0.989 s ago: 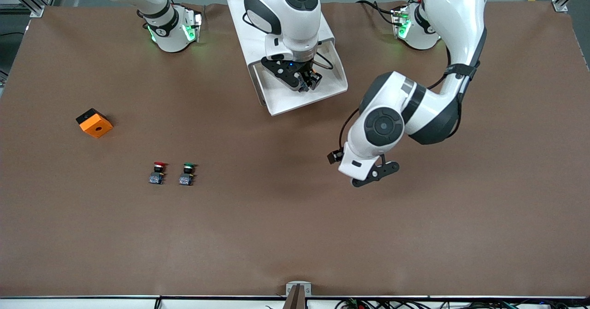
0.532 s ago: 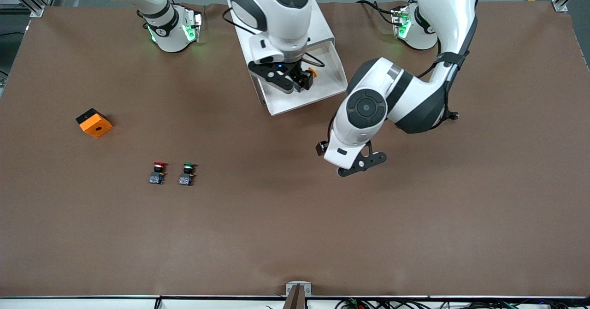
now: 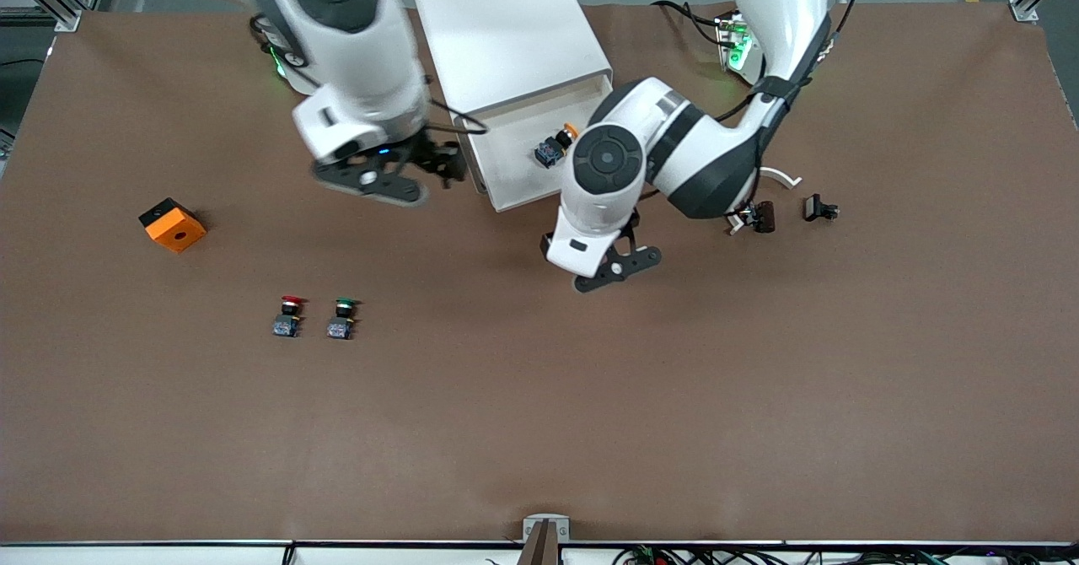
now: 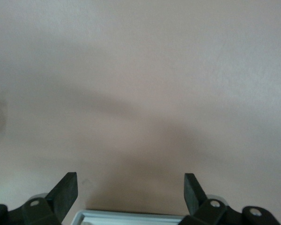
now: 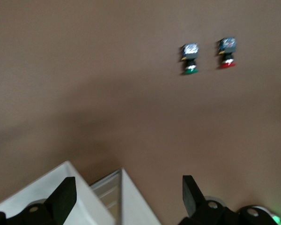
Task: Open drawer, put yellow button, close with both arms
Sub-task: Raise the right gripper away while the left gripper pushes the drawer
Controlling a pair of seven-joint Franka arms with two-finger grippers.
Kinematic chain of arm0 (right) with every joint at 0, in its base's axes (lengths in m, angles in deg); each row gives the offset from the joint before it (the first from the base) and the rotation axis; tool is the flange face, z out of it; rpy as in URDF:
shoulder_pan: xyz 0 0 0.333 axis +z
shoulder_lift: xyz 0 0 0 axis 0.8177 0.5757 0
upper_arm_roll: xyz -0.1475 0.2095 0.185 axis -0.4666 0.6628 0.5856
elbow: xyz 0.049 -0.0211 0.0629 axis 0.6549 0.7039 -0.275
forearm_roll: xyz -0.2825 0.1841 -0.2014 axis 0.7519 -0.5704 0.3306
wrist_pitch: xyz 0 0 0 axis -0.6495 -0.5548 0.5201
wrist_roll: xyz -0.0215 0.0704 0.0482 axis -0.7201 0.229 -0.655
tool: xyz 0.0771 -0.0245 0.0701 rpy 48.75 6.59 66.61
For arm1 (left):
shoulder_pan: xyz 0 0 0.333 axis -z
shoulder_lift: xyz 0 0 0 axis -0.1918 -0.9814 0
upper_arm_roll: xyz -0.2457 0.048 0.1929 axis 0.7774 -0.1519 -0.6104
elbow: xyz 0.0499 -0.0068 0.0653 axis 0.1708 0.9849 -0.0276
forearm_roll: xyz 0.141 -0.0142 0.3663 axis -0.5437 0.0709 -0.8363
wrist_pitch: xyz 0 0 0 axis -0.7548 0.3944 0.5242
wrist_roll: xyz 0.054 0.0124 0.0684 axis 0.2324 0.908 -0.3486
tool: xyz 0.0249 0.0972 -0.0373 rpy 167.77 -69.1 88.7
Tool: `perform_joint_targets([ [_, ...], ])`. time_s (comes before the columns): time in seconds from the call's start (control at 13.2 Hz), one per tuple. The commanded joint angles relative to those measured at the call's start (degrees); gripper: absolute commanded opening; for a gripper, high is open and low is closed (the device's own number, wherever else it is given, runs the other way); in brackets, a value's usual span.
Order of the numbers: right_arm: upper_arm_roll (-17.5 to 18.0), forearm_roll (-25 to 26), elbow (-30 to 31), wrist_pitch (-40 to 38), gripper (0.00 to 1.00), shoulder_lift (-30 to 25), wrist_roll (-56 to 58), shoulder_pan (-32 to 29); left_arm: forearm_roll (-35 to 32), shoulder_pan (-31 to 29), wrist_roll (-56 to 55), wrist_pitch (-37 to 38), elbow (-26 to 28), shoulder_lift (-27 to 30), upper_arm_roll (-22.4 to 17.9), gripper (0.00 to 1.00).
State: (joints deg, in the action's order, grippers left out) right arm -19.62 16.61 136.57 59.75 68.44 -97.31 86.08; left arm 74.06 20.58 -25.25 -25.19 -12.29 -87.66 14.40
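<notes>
**Desk:** Fingers, front view?
**Photographer:** Both pairs apart, empty. Right gripper (image 3: pixel 396 179) over the table beside the drawer (image 3: pixel 582 179); left gripper (image 3: pixel 614 268) over the table before it. Yellow button (image 3: pixel 555 147) lies inside.
**Desk:** Wrist views?
**Photographer:** Left gripper (image 4: pixel 130 192), right gripper (image 5: pixel 126 194) spread wide. Drawer looks light, rigid; I'd push its front, one arm toward each end.

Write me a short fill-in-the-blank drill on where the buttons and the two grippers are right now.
1. The yellow button lies inside the open ____ of the white cabinet.
2. The right gripper, beside the cabinet, has its fingers ____.
3. The green button stands beside the ____ button.
4. The left gripper hangs open over the bare ____.

Missing words: drawer; open; red; table
</notes>
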Motion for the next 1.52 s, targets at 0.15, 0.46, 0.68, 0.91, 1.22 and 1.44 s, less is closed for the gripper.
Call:
perform_joint_targets([
  [0.15, 1.0, 0.6, 0.2, -1.0, 1.00, -1.7, 23.1, -14.3, -1.3, 2.8, -2.8, -0.9, 1.8, 1.2, 0.3, 1.00],
  [0.46, 1.2, 2.6, 0.3, -1.0, 1.00, -1.7, 36.4, -25.6, -1.4, 4.4, -2.9, -0.9, 1.8, 1.2, 0.3, 1.00],
  [0.68, 1.2, 2.5, 0.3, -0.9, 1.00, -1.5, 44.6, -32.2, -2.3, 5.0, -1.1, -0.9, 1.9, 1.2, 0.3, 1.00],
  [0.91, 1.2, 2.9, 0.3, -0.5, 1.00, -1.3, 47.4, -35.7, -3.4, 4.9, 2.2, -1.0, 1.9, 1.2, 0.3, 1.00],
  [1.22, 1.1, 2.9, -0.8, -0.7, 1.00, -1.1, 46.7, -38.3, -3.5, 4.8, 4.0, -4.2, 3.2, 1.3, 0.3, 1.00],
  [1.44, 1.2, 2.4, -2.2, -0.3, 1.00, -1.1, 46.6, -39.5, -3.4, 4.7, 3.9, -10.7, 10.4, 5.0, 1.6, 1.00],
])
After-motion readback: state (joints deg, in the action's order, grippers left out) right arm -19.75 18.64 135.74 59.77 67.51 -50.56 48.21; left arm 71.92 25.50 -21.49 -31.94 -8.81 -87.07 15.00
